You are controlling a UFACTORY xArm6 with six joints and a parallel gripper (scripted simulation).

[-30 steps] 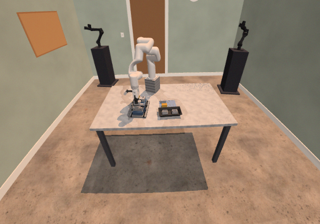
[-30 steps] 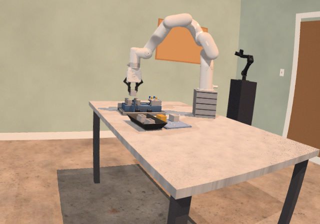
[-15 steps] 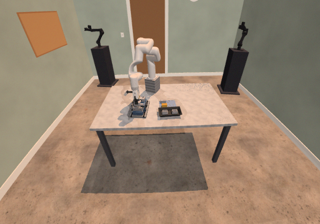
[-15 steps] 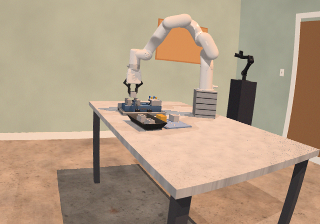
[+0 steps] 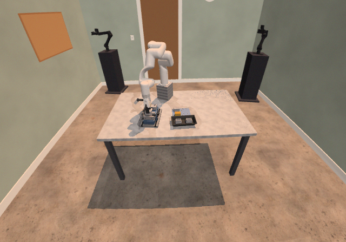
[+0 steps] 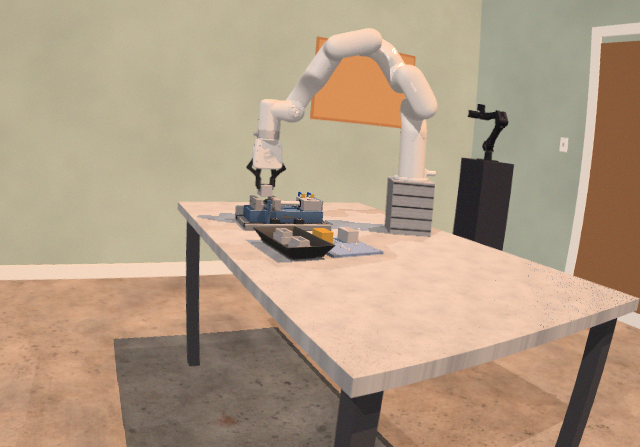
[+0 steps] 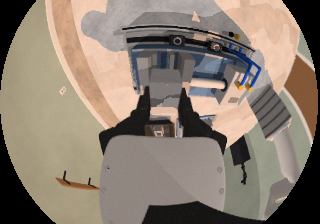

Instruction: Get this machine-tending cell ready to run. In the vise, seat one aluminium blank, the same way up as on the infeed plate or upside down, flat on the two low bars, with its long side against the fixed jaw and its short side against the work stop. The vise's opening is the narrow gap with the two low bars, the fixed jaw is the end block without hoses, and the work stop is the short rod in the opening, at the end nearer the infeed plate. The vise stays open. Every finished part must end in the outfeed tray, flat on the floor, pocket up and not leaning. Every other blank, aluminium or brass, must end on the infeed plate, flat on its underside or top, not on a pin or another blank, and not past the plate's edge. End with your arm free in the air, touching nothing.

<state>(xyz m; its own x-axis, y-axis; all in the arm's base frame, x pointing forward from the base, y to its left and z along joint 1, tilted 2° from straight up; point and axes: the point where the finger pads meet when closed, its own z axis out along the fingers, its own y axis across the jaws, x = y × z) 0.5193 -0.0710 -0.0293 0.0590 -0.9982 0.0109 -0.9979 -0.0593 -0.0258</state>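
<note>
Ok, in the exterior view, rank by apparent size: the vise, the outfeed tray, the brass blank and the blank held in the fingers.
1. Vise, largest.
2. Outfeed tray, slightly smaller and nearer the camera, so the gap is unsure.
3. Brass blank and held aluminium blank: look alike; the held one sits farther back, so no ranking.

Arm [image 6: 361, 52] arched — fingers [image 6: 255, 172] clamped, pointing down.
</note>
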